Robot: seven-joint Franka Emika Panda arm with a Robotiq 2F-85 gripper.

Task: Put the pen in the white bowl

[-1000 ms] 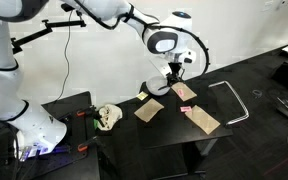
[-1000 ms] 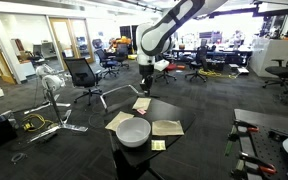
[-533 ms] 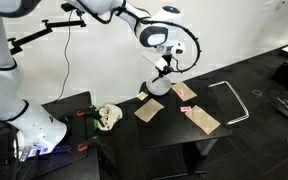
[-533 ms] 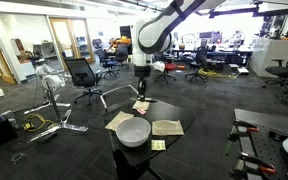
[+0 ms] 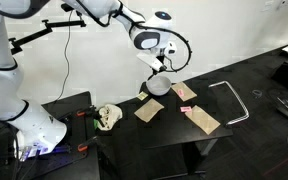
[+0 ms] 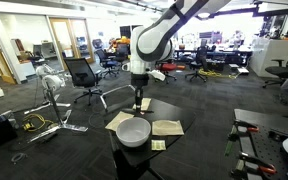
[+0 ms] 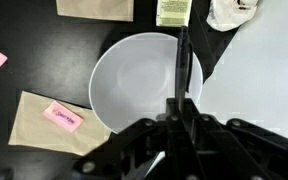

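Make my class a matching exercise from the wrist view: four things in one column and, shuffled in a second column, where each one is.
Column A
1. pen
2. white bowl
3. pink packet
4. crumpled white object

Column B
a. lying on a brown napkin
b. in the upper right corner of the wrist view
c. held in the end effector
d. on the black table, beneath the pen

Pairs: 1-c, 2-d, 3-a, 4-b

No writing, label or number is legible in any view, except "Sweet'n Low" on the pink packet in the wrist view.
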